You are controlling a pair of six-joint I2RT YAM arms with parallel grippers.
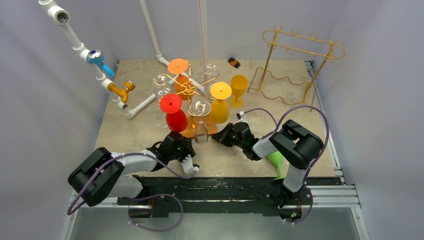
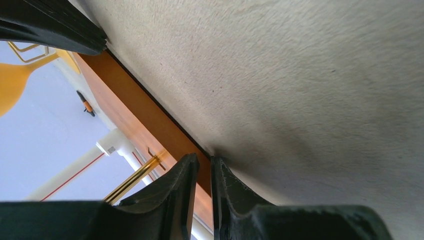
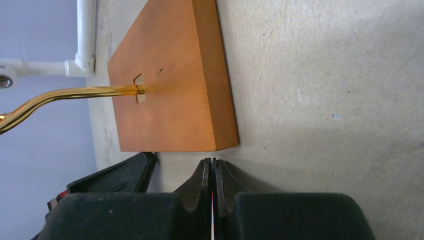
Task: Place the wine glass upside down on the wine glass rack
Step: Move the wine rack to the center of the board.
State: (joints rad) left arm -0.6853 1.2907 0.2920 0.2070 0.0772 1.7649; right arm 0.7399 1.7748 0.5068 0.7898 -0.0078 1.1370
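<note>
Six wine glasses hang foot-up on the wine glass rack (image 1: pixel 190 89): an orange glass (image 1: pixel 178 66), a red glass (image 1: pixel 171 104), a yellow glass (image 1: pixel 220 91) and three clear ones. The nearest clear glass (image 1: pixel 200 108) hangs at the rack's front. A second yellow glass (image 1: pixel 239 86) stands upright just right of the rack. A green glass (image 1: pixel 276 161), nearer and further right, lies mostly hidden under the right arm. By the rack's wooden base (image 3: pixel 170 90), the left gripper (image 2: pixel 202 162) is barely ajar and empty. The right gripper (image 3: pixel 212 162) is pressed closed, also empty.

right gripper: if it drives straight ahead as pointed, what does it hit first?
Probably the near edge of the rack's wooden base, close to its corner; the right gripper, fingers shut, sits low just short of it.
</note>
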